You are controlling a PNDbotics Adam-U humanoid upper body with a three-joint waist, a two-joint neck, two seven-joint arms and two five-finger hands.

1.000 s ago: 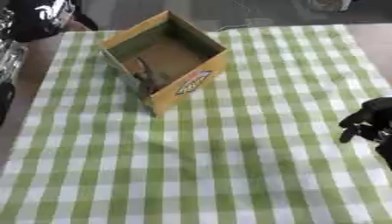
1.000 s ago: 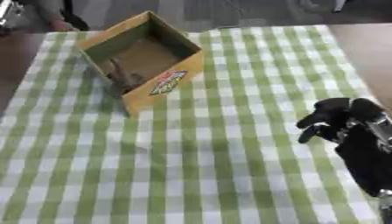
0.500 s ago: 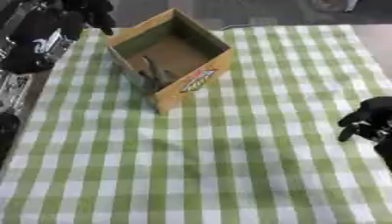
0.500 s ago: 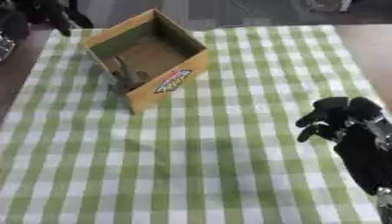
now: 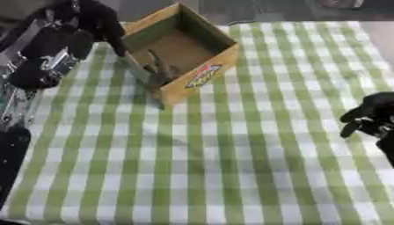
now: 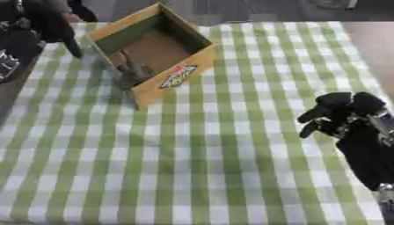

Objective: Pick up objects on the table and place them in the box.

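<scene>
An open cardboard box with a printed logo on its side stands at the back of the green-checked cloth. A thin brownish object leans inside it against the near-left wall; I cannot make out what it is. My left hand hangs at the upper left, beside the box's left corner, with its fingers stretched downward and holding nothing. At the table's right edge my right hand hovers with its fingers curled and nothing in them.
The green-and-white checked cloth covers the table from the box to the near edge. My left forearm runs down the left side of the view. A brown table edge shows at the far right.
My left hand has come in from the upper left corner and lowered next to the box's left side. The right hand has stayed in place. The view has shifted slightly.
</scene>
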